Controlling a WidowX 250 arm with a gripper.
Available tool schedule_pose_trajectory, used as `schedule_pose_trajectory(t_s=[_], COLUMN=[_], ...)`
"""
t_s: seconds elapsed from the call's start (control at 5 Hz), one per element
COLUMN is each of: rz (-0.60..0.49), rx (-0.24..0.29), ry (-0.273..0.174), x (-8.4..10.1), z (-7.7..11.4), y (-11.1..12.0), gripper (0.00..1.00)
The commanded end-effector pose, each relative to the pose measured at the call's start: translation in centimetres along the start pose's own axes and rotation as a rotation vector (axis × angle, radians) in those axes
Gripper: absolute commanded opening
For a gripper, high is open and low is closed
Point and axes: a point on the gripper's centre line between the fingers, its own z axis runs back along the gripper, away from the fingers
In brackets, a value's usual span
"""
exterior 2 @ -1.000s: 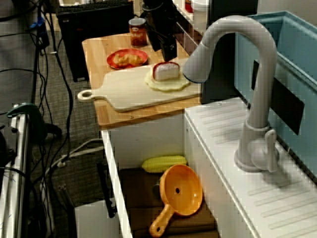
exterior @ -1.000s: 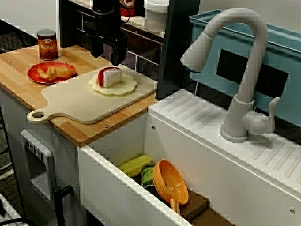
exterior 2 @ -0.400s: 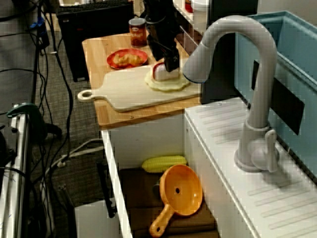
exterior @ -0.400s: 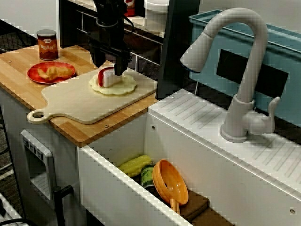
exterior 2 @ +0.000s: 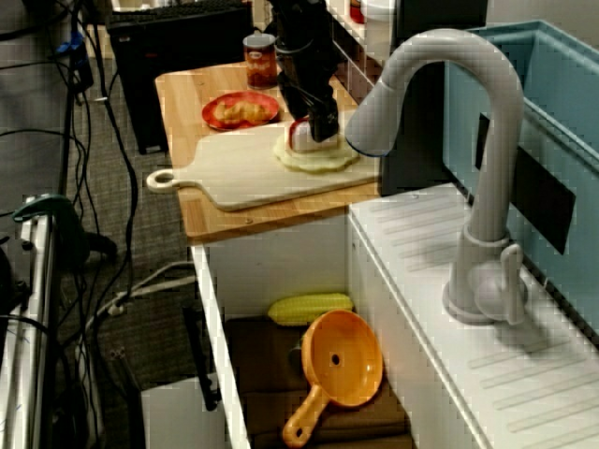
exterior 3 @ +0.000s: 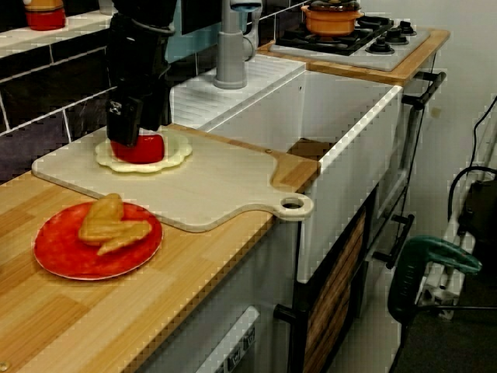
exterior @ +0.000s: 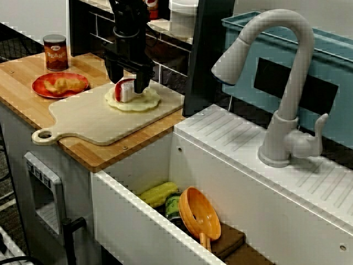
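A red-and-white wedge lies on a pale scalloped disc at the far end of a light cutting board. My black gripper has come straight down over the wedge. It is open, with one finger on each side. The high view along the sink shows the gripper hiding most of the wedge. From the counter's end, the gripper sits just above the wedge's red side, over the disc on the board.
A red plate with pastry and a brown can stand left of the board. The white sink holds corn and an orange strainer. A grey faucet rises to the right. A stove carries an orange pot.
The gripper has come down from above and behind the wedge until its fingers straddle it. The wedge, disc and board have not moved.
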Motion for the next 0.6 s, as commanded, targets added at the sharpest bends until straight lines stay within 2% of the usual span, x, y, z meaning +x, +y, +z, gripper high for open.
schedule_pose_trajectory(t_s=[0.0, 0.4], rz=[0.0, 0.007], rx=[-0.003, -0.007], ry=[-0.045, -0.043], x=[0.09, -0.23], z=[1.8, 2.56], y=[1.12, 1.89], gripper=[0.0, 0.0])
